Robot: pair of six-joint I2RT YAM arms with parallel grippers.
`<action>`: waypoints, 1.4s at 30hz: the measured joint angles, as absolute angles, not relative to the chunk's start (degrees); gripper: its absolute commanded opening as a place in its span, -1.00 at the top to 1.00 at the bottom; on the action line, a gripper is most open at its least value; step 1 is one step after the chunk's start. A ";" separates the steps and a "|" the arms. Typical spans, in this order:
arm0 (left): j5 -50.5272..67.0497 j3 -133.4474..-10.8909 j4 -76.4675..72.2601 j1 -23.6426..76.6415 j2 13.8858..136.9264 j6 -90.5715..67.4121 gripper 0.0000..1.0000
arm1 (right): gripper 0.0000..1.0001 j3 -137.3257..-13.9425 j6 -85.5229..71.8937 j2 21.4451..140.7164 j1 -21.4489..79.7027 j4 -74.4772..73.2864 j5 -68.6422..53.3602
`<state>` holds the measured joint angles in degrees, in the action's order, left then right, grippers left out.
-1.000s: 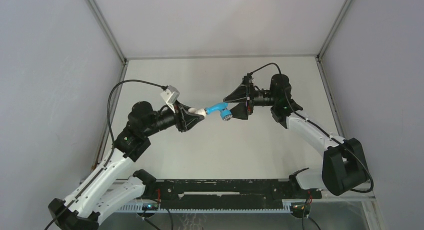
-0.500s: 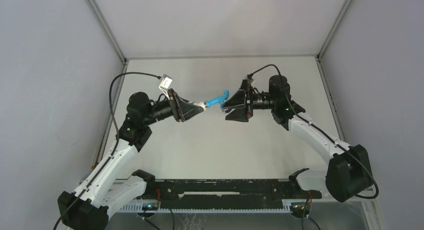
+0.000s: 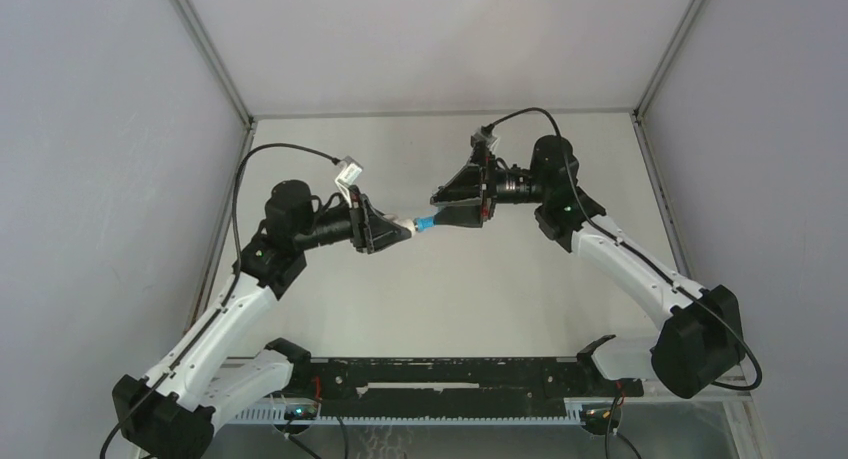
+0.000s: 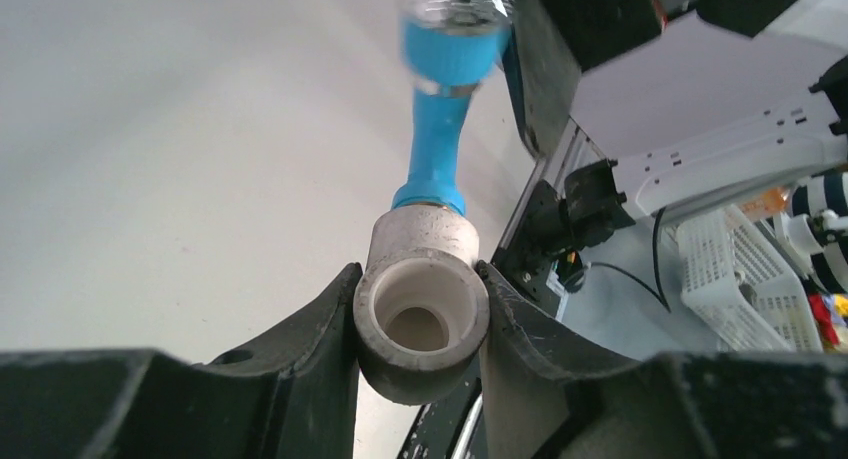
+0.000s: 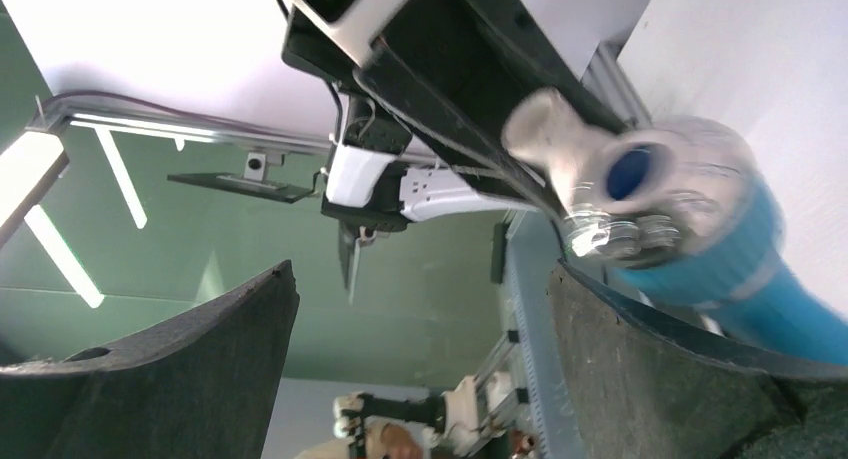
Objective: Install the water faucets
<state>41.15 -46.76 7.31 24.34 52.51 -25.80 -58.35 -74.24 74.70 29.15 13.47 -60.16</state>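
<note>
No text, label, brand, number or sign is legible in any of the three views.

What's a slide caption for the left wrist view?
Left gripper clamped on the white fitting, blue faucet plugged into its far end.

Smooth blue plastic faucet [image 4: 437, 139], matt fitting [image 4: 420, 254]
</note>
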 measured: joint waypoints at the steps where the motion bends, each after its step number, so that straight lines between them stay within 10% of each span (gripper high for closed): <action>1: 41.21 -47.07 8.19 24.91 52.62 -24.95 1.00 | -0.99 -58.96 -73.73 74.72 28.82 13.41 -59.90; 12: 49.10 -50.76 14.74 25.76 56.60 -24.03 1.00 | -0.99 -62.76 -53.82 73.69 26.85 2.20 -57.45; 22: 56.53 -60.80 20.53 21.91 65.25 -33.32 1.00 | -0.99 -45.54 -2.02 35.59 47.48 -0.47 -20.95; 31: 60.53 -63.53 26.33 21.71 66.78 -35.22 1.00 | -0.97 -37.60 35.75 42.81 67.46 5.41 6.46; 42: 62.39 -63.53 30.04 21.71 66.76 -34.28 1.00 | -0.09 -36.36 53.84 51.40 69.14 14.20 17.12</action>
<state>62.39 -63.53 30.04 21.71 66.76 -34.28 -36.36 53.84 51.40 69.14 14.20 17.12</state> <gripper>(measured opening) 0.447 0.666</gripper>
